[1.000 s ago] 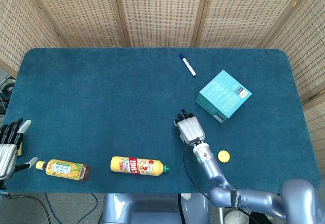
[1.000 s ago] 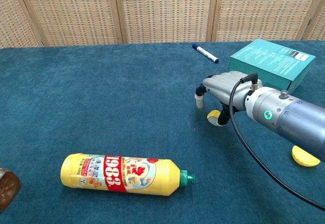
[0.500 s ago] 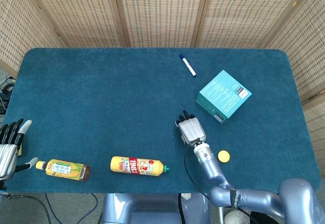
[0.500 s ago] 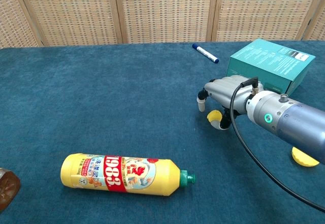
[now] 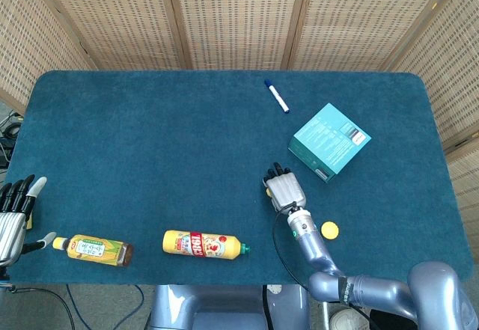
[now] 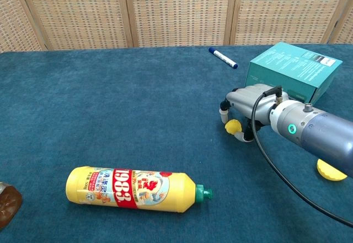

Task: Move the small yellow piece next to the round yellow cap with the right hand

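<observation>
At the far left edge of the tabletop (image 5: 150, 143), the left hand (image 5: 13, 214) hovers with fingers spread, holding nothing. Just beside it lies a tea bottle (image 5: 93, 249), then a yellow bottle (image 5: 203, 244) on its side. Right of centre, the right hand (image 6: 248, 108) pinches the piece (image 6: 233, 125) between thumb and fingers, low over the cloth. The cap (image 6: 331, 169) lies well apart to the right. Behind are a pen (image 5: 276, 96) and a teal box (image 5: 329, 141).
</observation>
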`<state>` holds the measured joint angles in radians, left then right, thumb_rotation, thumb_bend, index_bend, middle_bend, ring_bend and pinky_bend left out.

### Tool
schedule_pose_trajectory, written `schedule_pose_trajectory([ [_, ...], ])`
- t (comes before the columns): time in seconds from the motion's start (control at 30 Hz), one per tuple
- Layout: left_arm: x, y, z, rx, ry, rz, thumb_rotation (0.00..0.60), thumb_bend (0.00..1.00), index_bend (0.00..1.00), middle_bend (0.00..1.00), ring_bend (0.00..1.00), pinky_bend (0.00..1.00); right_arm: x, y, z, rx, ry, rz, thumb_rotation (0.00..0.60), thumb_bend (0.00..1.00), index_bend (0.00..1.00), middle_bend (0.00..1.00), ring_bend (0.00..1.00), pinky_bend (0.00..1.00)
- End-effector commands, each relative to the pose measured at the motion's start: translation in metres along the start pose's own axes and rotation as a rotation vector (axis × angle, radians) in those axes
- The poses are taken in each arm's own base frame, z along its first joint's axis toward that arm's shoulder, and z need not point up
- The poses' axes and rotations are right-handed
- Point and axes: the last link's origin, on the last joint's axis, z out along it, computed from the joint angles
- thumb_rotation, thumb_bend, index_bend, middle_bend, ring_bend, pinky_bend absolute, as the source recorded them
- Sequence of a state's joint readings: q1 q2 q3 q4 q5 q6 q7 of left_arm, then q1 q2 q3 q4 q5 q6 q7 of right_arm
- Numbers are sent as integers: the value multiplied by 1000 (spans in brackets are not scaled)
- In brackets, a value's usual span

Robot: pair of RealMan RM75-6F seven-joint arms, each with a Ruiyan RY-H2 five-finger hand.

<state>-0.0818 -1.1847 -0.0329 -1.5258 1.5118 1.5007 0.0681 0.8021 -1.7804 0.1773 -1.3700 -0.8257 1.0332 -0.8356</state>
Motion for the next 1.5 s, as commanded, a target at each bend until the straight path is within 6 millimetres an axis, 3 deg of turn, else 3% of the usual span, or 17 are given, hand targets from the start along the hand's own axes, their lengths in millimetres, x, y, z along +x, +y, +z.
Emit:
schedule_pose_trajectory([
  [0.03, 0, 0, 0, -1, 0, 1, 600, 52, 0, 0, 0, 0, -2, 1, 0, -5, -8, 1, 600, 375, 367, 203, 80, 241],
  [0.7, -1, 1, 0, -3, -5, 4, 600, 58, 0, 0, 0, 0, -1, 2, -1, -11, -16, -9, 600, 346, 458, 258, 115, 241],
  [1.13, -1, 2, 0, -7, -3, 6, 600, 61, 0, 0, 0, 0, 22, 1, -9, -5, 37, -11, 600, 336, 464, 261, 119, 241],
  [1.33, 1, 1, 0, -5, 4, 2, 600, 60, 0, 0, 0, 0, 34, 17, -22, -28, 67, -28, 600, 332, 465, 261, 119, 241],
  [1.5, 2, 1, -1, -3, 8, -1, 600, 58, 0, 0, 0, 0, 39, 36, -46, -39, 87, -5, 600, 328, 465, 261, 119, 241],
])
